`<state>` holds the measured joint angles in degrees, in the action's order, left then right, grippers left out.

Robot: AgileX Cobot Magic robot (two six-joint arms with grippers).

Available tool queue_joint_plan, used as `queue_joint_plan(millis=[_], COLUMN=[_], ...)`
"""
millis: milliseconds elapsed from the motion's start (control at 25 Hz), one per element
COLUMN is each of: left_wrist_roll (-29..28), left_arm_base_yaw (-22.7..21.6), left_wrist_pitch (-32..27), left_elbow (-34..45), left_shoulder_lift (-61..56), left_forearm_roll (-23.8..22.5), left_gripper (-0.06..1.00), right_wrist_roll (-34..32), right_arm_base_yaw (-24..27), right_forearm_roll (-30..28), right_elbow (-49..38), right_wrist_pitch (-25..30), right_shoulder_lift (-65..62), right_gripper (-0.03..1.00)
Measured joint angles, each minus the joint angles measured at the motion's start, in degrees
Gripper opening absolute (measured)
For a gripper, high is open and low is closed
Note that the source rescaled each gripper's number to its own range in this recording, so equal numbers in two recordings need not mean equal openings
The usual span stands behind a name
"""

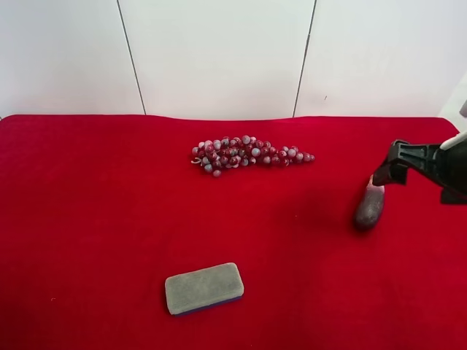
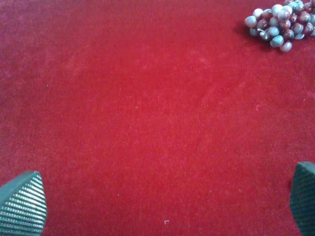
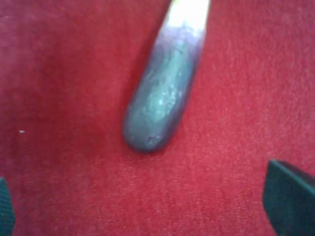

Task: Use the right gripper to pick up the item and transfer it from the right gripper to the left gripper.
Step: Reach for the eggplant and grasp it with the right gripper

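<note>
The item [image 1: 370,206], a small dark purple-brown eggplant toy with a pale tip, lies on the red cloth at the exterior high view's right. My right gripper [image 1: 381,175] hovers well above the cloth. In the right wrist view the item [image 3: 162,93] lies on the cloth ahead of the right gripper [image 3: 147,204], whose fingers are spread wide and open, touching nothing. In the left wrist view my left gripper [image 2: 162,201] is open over bare red cloth. The left arm does not show in the exterior high view.
A cluster of red-grey grapes [image 1: 248,154] lies at the back middle of the red cloth [image 1: 95,219], also seen as grapes [image 2: 283,22] far ahead of the left fingers. A grey eraser block [image 1: 203,288] sits near the front edge. A white wall stands behind.
</note>
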<state>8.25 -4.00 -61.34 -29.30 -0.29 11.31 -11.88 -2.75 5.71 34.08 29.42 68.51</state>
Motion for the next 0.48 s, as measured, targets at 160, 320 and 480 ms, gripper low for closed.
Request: queue_joint_plan(millis=[160,320,480], left_wrist_roll=[0.0,0.0,0.0], left_arm_base_yaw=[0.0,0.0,0.0], left_wrist_pitch=[0.0,0.0,0.0], left_elbow=[0.0,0.0,0.0], left_shoulder_lift=[0.0,0.0,0.0], left_forearm_roll=[0.0,0.0,0.0], left_gripper=[1.0,1.0,1.0], right_wrist_roll=[-5.2,-7.7,-7.8], right_arm_base_yaw=[0.0,0.0,0.0], right_forearm_roll=[-3.2,-4.2,-4.2], right_elbow=[0.0,0.0,0.0], right_wrist_pitch=[-0.2,-0.6,-2.7], right_shoulder_lift=[2.7,5.0,7.7], right_gripper=[1.0,1.0,1.0])
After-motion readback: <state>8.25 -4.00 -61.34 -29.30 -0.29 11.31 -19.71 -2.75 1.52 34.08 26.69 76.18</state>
